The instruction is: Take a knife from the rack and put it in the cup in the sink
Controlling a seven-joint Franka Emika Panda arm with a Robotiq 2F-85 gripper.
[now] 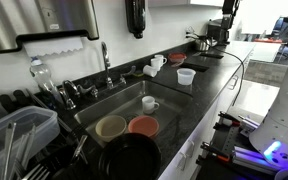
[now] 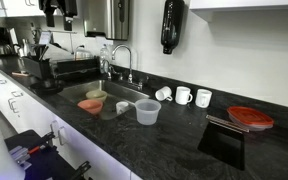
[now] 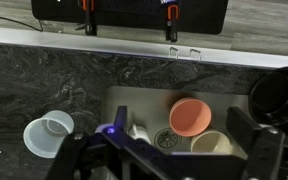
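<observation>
Floor of sink [image 1: 120,102] half taken: beige bowl [image 1: 111,127] and orange bowl [image 1: 143,126] side by side, black pan [image 1: 132,158] just past them. The cup [image 1: 150,103] stands near, open overhead. The tap [image 2: 121,58] arches over back rim. A clear tub [image 2: 147,112] sits on worktop by right rim.

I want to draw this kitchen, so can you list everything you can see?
sink: one, steel, in the black worktop
tap: one, chrome, behind the sink
mug: one, white, in the sink
bowls: two, orange and cream, in the sink
plastic cup: one, clear, on the worktop beside the sink
white cups: three, in a row on the worktop
red dish: one, on the worktop
rack: one, greyish tub, at the sink's end
knife: too blurry to count
pincer: one, black, open, above the sink
</observation>
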